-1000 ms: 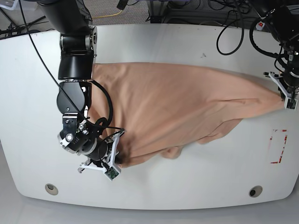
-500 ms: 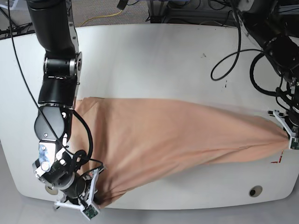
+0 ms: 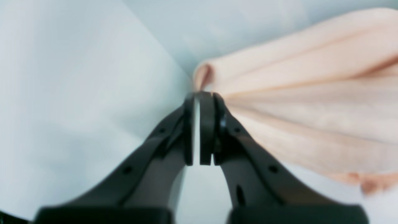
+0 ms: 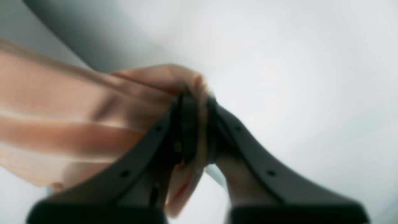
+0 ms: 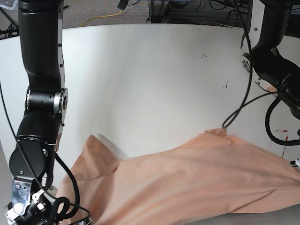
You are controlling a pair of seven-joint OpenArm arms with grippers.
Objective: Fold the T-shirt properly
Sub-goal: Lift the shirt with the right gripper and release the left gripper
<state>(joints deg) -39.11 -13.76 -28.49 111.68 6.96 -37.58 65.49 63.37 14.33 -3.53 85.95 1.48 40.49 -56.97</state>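
The peach T-shirt (image 5: pixel 187 183) hangs stretched across the near part of the white table (image 5: pixel 150 84), with taut folds running between both arms. In the left wrist view my left gripper (image 3: pixel 200 95) is shut, pinching an edge of the T-shirt (image 3: pixel 311 93) at its very tips; the cloth fans out to the right. My right gripper (image 4: pixel 197 102) is shut on a bunched corner of the T-shirt (image 4: pixel 77 118), with cloth squeezed between the fingers and hanging below them. Both grippers sit past the bottom corners of the base view.
The right arm (image 5: pixel 42 103) stands tall along the left side of the base view, and the left arm (image 5: pixel 272 65) with looping black cables (image 5: pixel 243 98) is at the right. Small red marks (image 5: pixel 284 152) lie near the table's right edge.
Both arms have drawn the T-shirt toward the table's near edge. It has slid down the base view, and both grippers have left that frame. Both grips have held.
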